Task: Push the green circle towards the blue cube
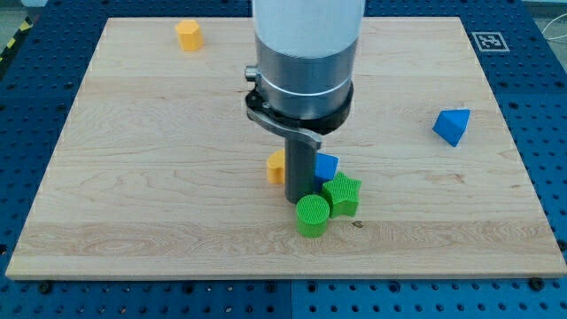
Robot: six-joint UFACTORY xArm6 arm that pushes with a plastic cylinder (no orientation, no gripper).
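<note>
Rod comes straight down from the big grey arm body to the wooden board (133,177), and my tip (299,202) meets the board right at the top-left edge of the green circle (312,215), seemingly touching it, though the rod hides the exact contact. It has nothing to open or close and holds nothing. The green star (342,193) sits just to the tip's right, against the circle. The blue cube (326,166) lies just above the tip and to the right, partly hidden by the rod, touching the star's top. A yellow block (277,166), shape unclear, peeks out just left of the rod. Well apart from the tip are a blue triangular block (452,126), far right, and a yellow block (189,35), top left.
</note>
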